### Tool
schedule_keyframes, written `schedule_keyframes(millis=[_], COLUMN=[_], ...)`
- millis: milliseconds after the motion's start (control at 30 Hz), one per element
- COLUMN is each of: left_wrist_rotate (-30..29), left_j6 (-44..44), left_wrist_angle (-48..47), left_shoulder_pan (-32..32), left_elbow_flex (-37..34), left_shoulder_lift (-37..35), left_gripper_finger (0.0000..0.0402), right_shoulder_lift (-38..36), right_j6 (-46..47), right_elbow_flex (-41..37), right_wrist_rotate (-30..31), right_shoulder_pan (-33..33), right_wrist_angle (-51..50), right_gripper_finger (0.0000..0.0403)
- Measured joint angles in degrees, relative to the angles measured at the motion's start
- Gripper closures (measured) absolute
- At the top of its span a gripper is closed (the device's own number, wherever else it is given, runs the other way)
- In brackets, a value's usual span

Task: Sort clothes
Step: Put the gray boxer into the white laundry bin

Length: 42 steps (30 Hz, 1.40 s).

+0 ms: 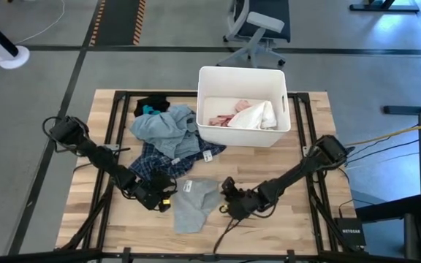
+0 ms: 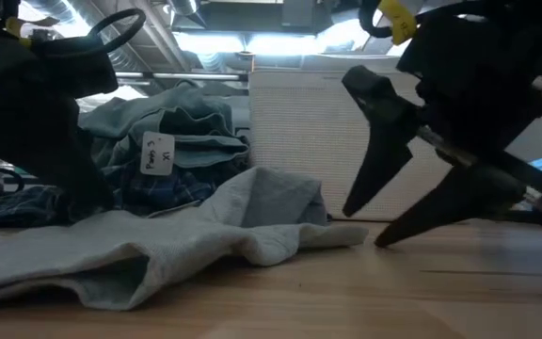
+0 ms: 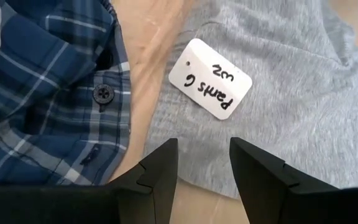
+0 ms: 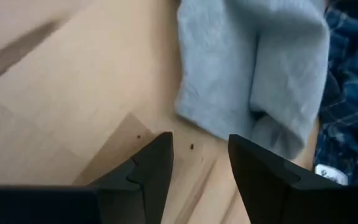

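Grey pants (image 1: 196, 204) lie rumpled on the wooden table (image 1: 283, 219), with a white tag (image 3: 211, 78) on them. My left gripper (image 3: 202, 144) is open and points down over the pants' left edge, near the tag and beside the dark blue plaid shirt (image 3: 48, 93). My right gripper (image 4: 199, 138) is open just above bare wood at the pants' right edge (image 4: 247, 68). The light blue-grey garment (image 1: 163, 126), the plaid shirt (image 1: 159, 162) and teal and black pieces (image 1: 150, 108) lie piled at the far left. Pink and white clothes (image 1: 247, 115) lie in the white bin (image 1: 243, 79). My left gripper's open fingers (image 3: 160, 168) stand over the pants' left edge (image 3: 166, 124) just near the tag, coming from above. I cannot tell whether they touch the cloth. The pants lie with raised folds on the table. My right gripper touches nothing.
The white bin stands at the far middle of the table. The clothes pile with its tags (image 2: 155, 153) lies left of the bin. Bare wood (image 1: 291, 168) shows on the right and along the near edge. Both arms (image 1: 93, 150) (image 1: 305, 164) reach in low from the sides.
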Motion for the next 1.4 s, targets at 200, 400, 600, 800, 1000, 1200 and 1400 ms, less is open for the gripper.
schedule_keyframes(millis=[200,400,600,800,1000,1200,1400], left_wrist_rotate=[-0.06,-0.06,-0.06,-0.05,-0.04,-0.06,-0.06], left_j6=[0.12,0.31,0.31,0.12,-1.11,-1.65,-1.65], left_wrist_angle=[-0.12,-0.13,-0.18,-0.42,-0.58,-0.38,-0.1], left_shoulder_pan=[0.0,0.0,0.0,-0.09,-0.07,-0.07,-0.07], left_elbow_flex=[0.0,0.0,0.0,0.0,0.0,0.0,0.0], left_shoulder_lift=[0.0,-0.02,-0.02,-0.02,-0.02,-0.02,-0.02], left_gripper_finger=[0.026,0.026,0.026,0.026,0.026,0.026,0.026], right_shoulder_lift=[2.31,2.59,3.0,2.47,2.36,2.25,2.25], right_j6=[-8.34,-9.73,-9.44,-7.83,-2.52,-0.88,-7.94], right_elbow_flex=[0.18,0.06,2.26,9.38,21.01,27.06,27.39], right_wrist_rotate=[-0.21,-0.35,-1.09,-0.19,-1.86,-3.21,2.49], right_shoulder_pan=[-0.14,-0.2,-0.09,1.67,4.35,6.29,5.88], right_wrist_angle=[8.96,11.21,10.97,-2.0,-19.17,-20.86,-15.81], right_gripper_finger=[0.0244,0.0289,0.0391,0.039,0.039,0.0397,0.0393])
